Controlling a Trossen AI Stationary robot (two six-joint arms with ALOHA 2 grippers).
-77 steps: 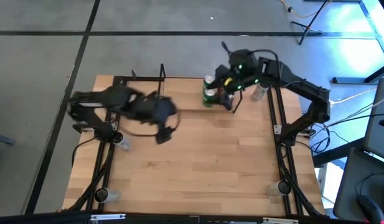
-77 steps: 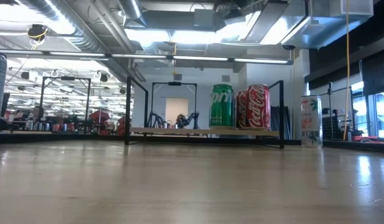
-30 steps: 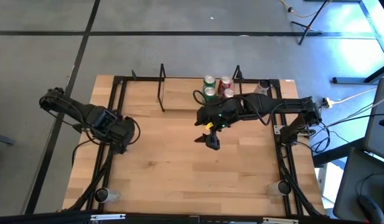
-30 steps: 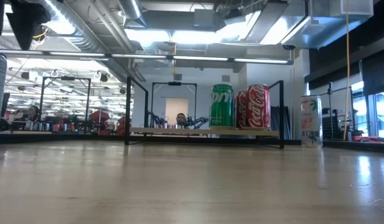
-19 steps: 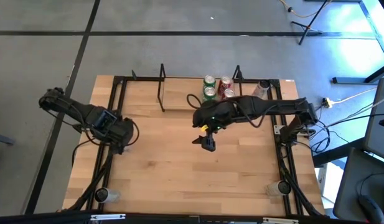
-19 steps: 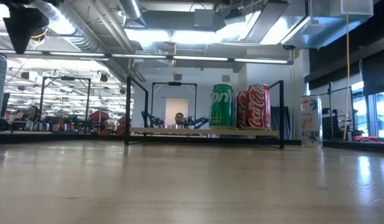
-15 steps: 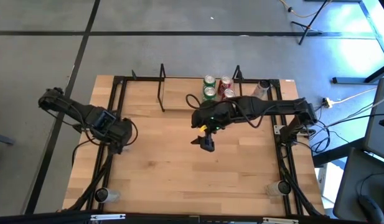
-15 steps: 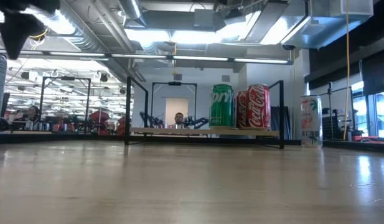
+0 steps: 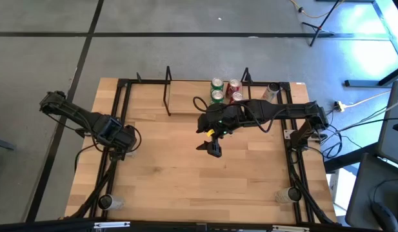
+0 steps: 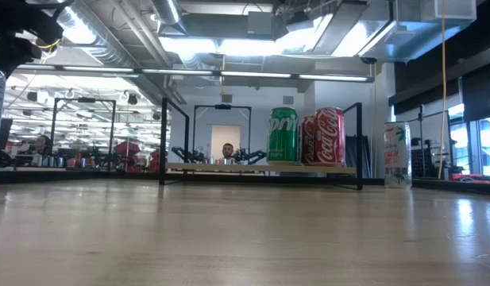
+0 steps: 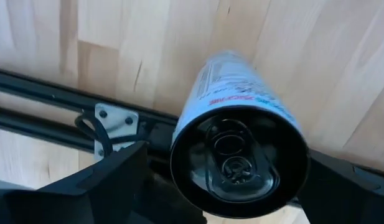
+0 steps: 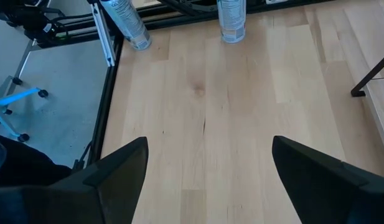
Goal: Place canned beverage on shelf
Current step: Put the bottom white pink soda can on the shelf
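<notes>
Showing a big wooden worktop (image 9: pixel 186 161) with black rails along both sides. Carrying a low shelf (image 9: pixel 205 96) at the far edge. Holding two green cans (image 10: pixel 283 135) and red cans (image 10: pixel 326 136) on that shelf, close together. Standing just beside the shelf, a pale can (image 10: pixel 396 155). Standing near the front corners, two more cans (image 12: pixel 231 20).

The table (image 9: pixel 186 174) is pale, matt wood in jointed strips. The shelf (image 10: pixel 229 167) has a light wooden board in thin black metal frames. The cans (image 10: pixel 283 135) are glossy printed metal; the can (image 11: pixel 238 155) between the left fingers has a shiny dark lid.
</notes>
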